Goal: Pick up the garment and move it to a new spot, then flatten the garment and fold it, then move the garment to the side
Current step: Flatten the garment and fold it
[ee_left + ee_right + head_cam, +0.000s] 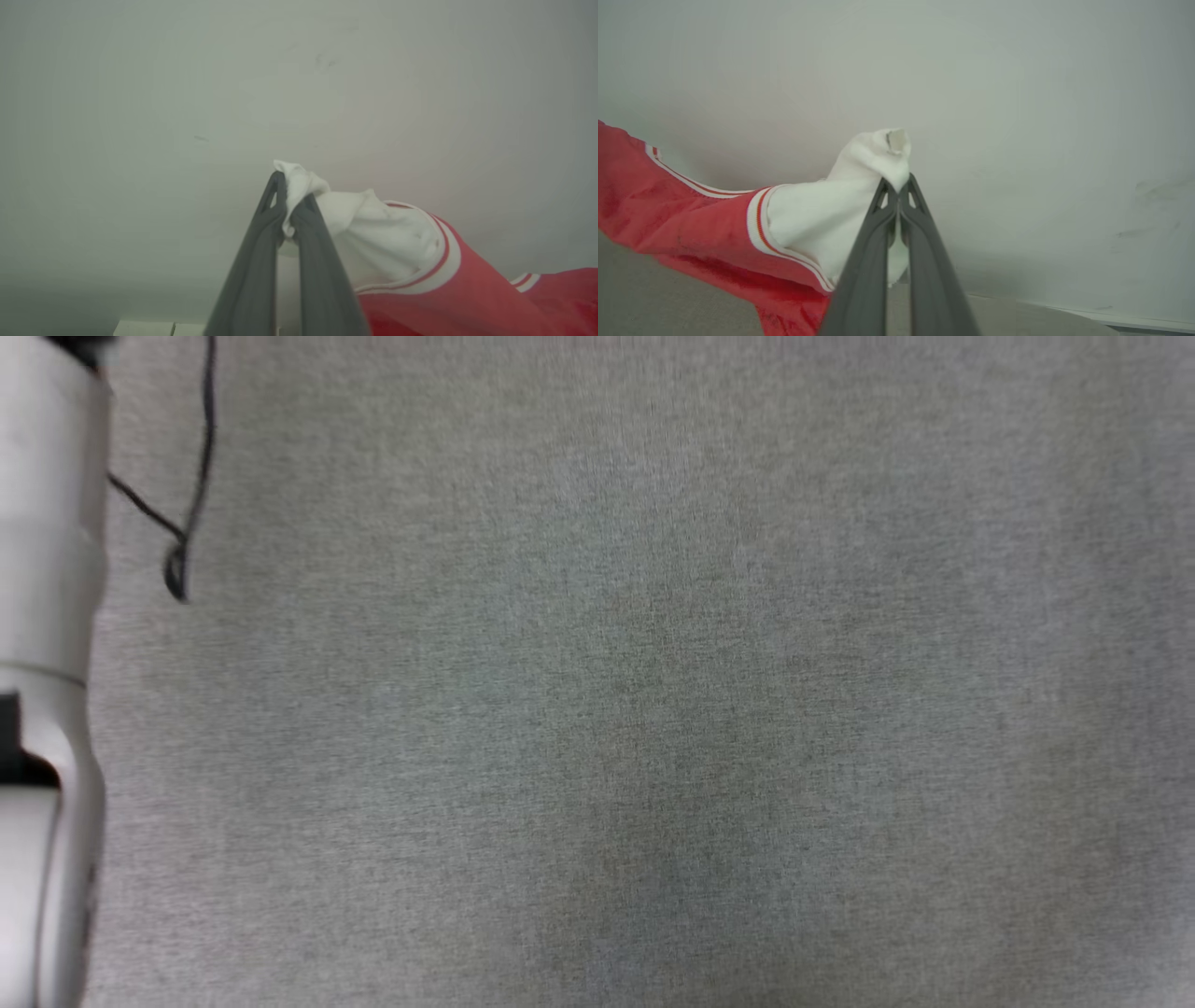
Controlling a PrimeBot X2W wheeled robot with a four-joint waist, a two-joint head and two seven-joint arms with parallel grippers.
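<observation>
Garment [467, 303]: red body trailed off lower right of the left wrist view, held up off the surface.
Left gripper [290, 196]: pinched tight on a white sleeve, mid-frame.
Right gripper [899, 189]: same deal, clamped on a white sleeve.

Bright red garment [467, 298] of soft fabric, white sleeves bordered by red-and-white stripe trim. Suspended in the air, slung between two holds: one bunched sleeve end pinched in left gripper [289, 198], the other in right gripper [899, 186]. Red body sagging downward from both sleeves.
</observation>
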